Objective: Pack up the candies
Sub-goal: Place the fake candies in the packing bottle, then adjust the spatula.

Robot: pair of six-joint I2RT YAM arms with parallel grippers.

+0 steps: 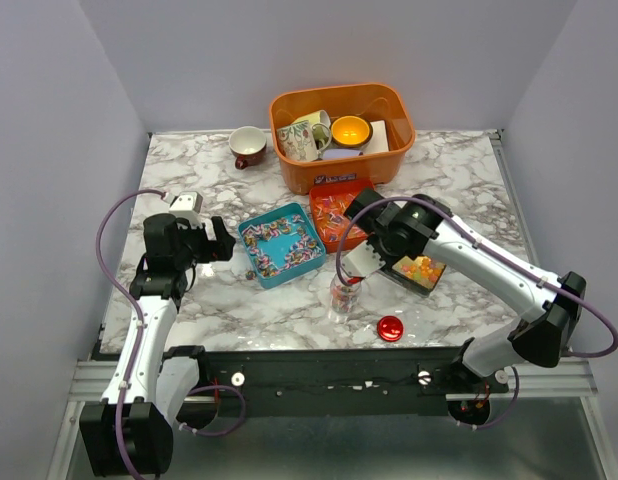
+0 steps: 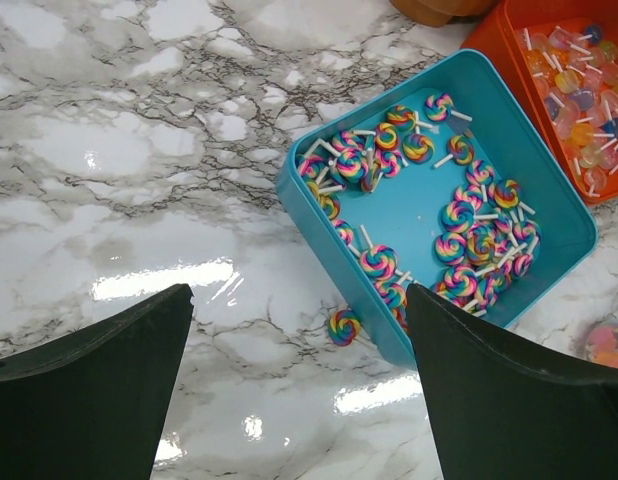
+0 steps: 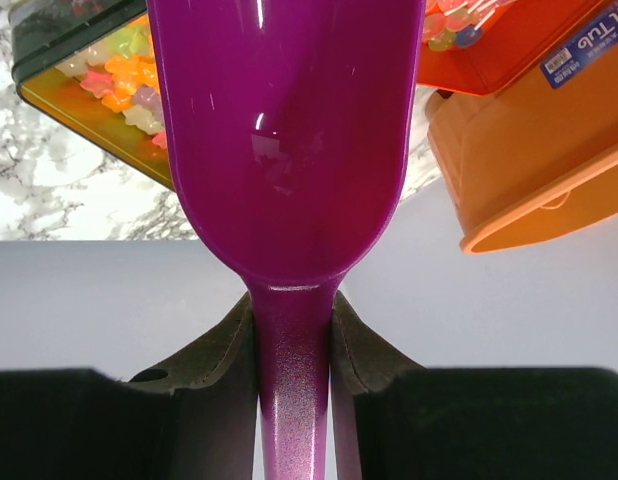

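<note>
We record:
- Rounded orange plastic tub (image 1: 339, 130), at the rear of the marble table (image 1: 189, 300).
- Square teal tray (image 2: 549, 190), holding rainbow swirl candies (image 2: 459, 215), with one stray beside it.
- Left gripper (image 2: 297, 300), jaws spread, empty.
- Right gripper (image 3: 294, 320), clenched on the handle of the glossy purple plastic scoop (image 3: 289, 150).

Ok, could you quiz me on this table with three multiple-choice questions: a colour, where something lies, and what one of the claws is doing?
1. What colour is the scoop? A) purple B) green C) white
2. Where is the stray lollipop? A) in the scoop B) on the table beside the blue tray C) inside the blue tray
3. How is the left gripper? A) open and empty B) shut on the scoop C) shut on the lollipop
Answers: 1 A, the right gripper holds it, plainly purple; 2 B, it lies on the marble just outside the tray; 3 A, its jaws stand wide with nothing between.
</note>
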